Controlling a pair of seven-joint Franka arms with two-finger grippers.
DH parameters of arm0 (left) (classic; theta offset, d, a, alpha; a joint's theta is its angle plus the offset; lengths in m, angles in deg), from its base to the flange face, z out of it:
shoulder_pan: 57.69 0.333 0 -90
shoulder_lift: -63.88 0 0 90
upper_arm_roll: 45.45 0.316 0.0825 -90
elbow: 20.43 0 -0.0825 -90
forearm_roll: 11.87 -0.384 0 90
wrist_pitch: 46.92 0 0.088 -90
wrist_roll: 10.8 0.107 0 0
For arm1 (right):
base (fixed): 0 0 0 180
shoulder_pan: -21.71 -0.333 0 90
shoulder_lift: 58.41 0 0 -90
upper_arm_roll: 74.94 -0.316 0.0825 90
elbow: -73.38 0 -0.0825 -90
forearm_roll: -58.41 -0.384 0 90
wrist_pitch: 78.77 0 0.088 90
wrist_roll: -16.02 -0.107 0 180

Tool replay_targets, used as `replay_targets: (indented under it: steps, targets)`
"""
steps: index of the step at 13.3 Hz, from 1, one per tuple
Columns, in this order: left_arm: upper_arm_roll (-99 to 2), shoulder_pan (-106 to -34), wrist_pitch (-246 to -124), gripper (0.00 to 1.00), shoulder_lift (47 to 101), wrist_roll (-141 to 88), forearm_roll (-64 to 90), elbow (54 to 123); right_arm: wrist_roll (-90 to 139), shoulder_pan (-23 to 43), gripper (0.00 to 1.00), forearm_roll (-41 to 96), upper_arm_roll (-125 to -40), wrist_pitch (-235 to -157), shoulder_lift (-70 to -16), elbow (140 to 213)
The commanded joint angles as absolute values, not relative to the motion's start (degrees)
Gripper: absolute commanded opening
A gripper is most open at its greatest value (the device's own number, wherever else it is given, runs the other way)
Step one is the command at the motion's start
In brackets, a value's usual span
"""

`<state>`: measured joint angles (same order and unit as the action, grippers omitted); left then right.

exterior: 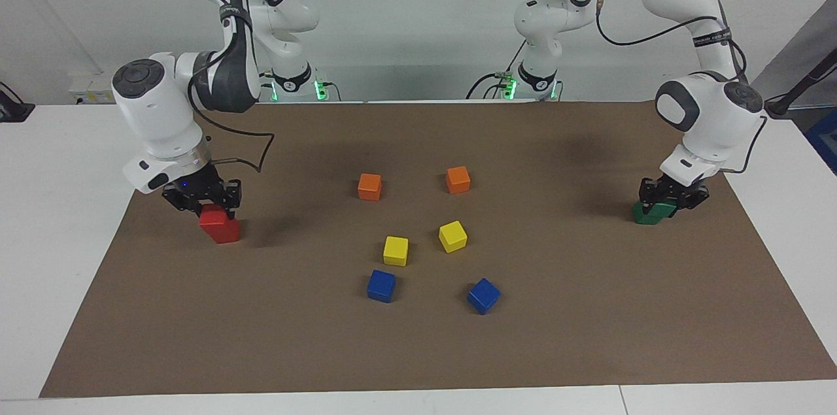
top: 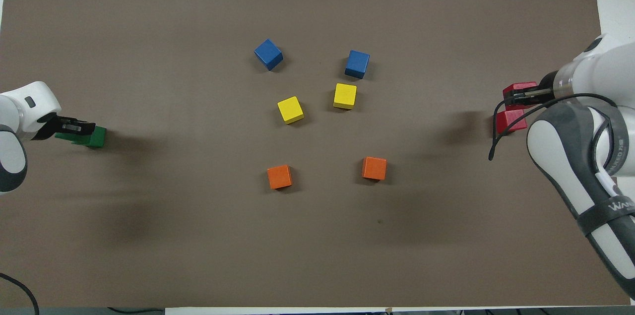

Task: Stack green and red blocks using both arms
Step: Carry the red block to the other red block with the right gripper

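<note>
A: Two arms, two tools, each clamped on a block. The right tool (exterior: 208, 200) is closed on a red block (exterior: 212, 215), at the right arm's end of the worktop (exterior: 59, 160).

B: And what is that red block doing?

A: It sits over a second red block (exterior: 225, 231). In the facing view it overlaps the other, and it is offset, not square on it. I cannot tell whether it rests on it or hangs just above.

B: The left side?

A: The left tool (exterior: 662, 200) is closed on a green block (exterior: 654, 212), low over the brown mat (exterior: 588, 336) at the left arm's end. In the overhead view green shows out past the fingertips. I cannot tell whether that is one block or two, one on the other.

B: Anything between the arms?

A: Six blocks lie apart from each other in the middle of the mat, well away from both tools. Two orange blocks (exterior: 369, 186) (exterior: 458, 179) lie nearest the robots, two yellow blocks (exterior: 395, 250) (exterior: 452, 236) farther out, and two blue blocks (exterior: 381, 285) (exterior: 483, 295) farthest. Neither tool touches any of them.
</note>
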<state>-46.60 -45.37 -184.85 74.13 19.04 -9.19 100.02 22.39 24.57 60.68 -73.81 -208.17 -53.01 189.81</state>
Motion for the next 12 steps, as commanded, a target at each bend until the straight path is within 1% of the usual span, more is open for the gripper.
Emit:
replay_targets:
  steps: [1, 3, 9, 10, 12]
  targets:
    - [-46.24, -45.21, -186.23, 0.83, 72.75, 20.14, -9.32, 102.79, 25.68, 27.68, 0.08, 60.96, -74.67, -211.39, -56.13, 194.83]
    - [-46.25, -45.39, -186.05, 1.00, 72.84, 20.05, -9.32, 102.70, 27.35, 28.39, 0.08, 60.96, -74.67, -216.30, -56.39, 197.73]
    - [-46.33, -45.30, -185.44, 1.00, 73.10, 20.05, -9.32, 101.30, 26.92, 28.48, 0.08, 60.87, -74.76, -219.57, -55.16, 198.80]
    - [-46.33, -45.30, -183.87, 1.00, 73.63, 19.96, -9.32, 99.56, 26.74, 28.22, 0.08, 60.70, -74.76, -219.92, -54.99, 198.71]
    - [-46.33, -45.21, -177.38, 1.00, 75.21, 19.78, -9.32, 92.81, 26.56, 28.04, 0.08, 60.25, -74.76, -220.62, -54.99, 198.80]
